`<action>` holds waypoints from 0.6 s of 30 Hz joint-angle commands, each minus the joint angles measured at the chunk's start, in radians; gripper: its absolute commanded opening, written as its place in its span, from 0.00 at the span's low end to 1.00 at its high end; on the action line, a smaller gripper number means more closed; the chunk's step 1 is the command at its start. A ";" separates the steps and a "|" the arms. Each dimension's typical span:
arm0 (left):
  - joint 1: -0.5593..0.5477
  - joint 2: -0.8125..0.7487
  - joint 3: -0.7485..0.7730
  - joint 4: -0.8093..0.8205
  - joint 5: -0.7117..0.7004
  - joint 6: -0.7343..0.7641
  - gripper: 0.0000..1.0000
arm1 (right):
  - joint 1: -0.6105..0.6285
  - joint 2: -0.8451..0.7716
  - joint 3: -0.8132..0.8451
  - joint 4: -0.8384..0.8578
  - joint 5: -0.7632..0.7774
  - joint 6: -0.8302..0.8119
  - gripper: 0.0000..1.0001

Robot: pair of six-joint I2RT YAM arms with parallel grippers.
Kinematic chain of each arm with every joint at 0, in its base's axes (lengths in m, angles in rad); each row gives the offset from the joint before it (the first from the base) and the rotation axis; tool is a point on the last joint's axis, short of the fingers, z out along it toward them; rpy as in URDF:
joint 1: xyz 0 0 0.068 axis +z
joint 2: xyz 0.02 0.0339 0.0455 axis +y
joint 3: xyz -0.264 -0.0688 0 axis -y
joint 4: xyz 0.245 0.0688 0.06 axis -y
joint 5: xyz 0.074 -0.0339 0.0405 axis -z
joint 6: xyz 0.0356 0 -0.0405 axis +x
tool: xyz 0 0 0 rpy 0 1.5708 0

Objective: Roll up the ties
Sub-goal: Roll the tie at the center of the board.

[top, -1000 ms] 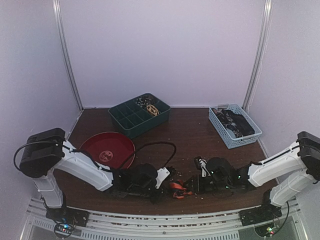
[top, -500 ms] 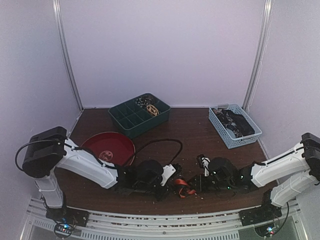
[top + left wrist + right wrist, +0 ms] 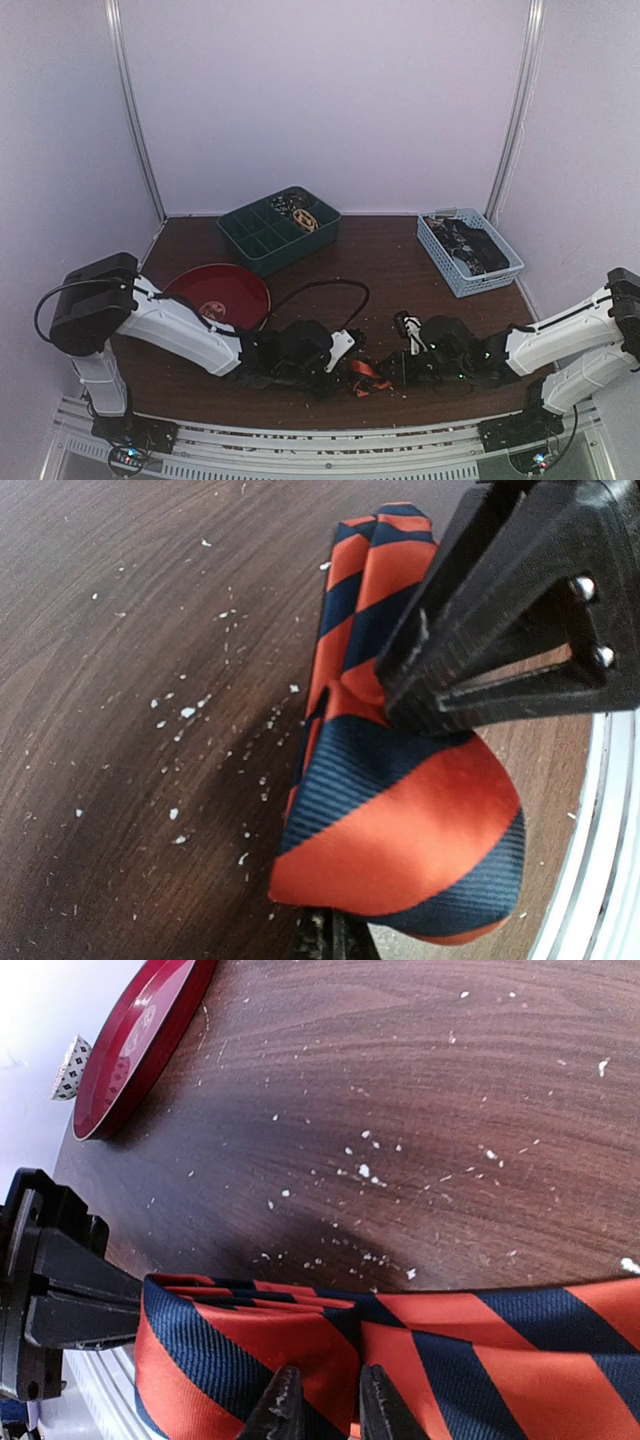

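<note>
My left claw (image 3: 130, 1305) pinched the folded end of the striped tie (image 3: 480, 1350) at the near edge of the table (image 3: 380, 270), and my right claw (image 3: 325, 1402) was clamped on the band right beside it.

Open wood across mid-table (image 3: 390, 270), between green compartment tray (image 3: 262, 240) and blue basket (image 3: 452, 272), which stand well apart. Left side obstructed: red plate (image 3: 218, 293) lies just beside the left arm, and a black cable (image 3: 330, 283) arches up behind its wrist. Near edge tight: left gripper (image 3: 345, 365) and right gripper (image 3: 392, 368) sit tip to tip, with the striped tie (image 3: 362, 376) filling the gap between them.
</note>
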 commanded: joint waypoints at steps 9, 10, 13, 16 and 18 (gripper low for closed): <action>-0.005 -0.037 0.034 0.033 0.002 -0.008 0.02 | 0.020 0.024 0.009 -0.006 -0.055 0.005 0.21; -0.005 -0.040 0.034 0.033 0.001 -0.010 0.02 | 0.020 0.026 0.011 0.005 -0.060 0.011 0.21; -0.005 -0.053 0.027 0.036 -0.012 -0.017 0.03 | 0.020 0.042 0.018 0.032 -0.085 0.029 0.21; -0.005 -0.067 0.018 0.038 -0.024 -0.026 0.03 | 0.020 0.063 0.024 0.052 -0.101 0.043 0.21; -0.005 -0.075 0.012 0.040 -0.032 -0.034 0.03 | 0.021 0.076 0.032 0.045 -0.103 0.051 0.21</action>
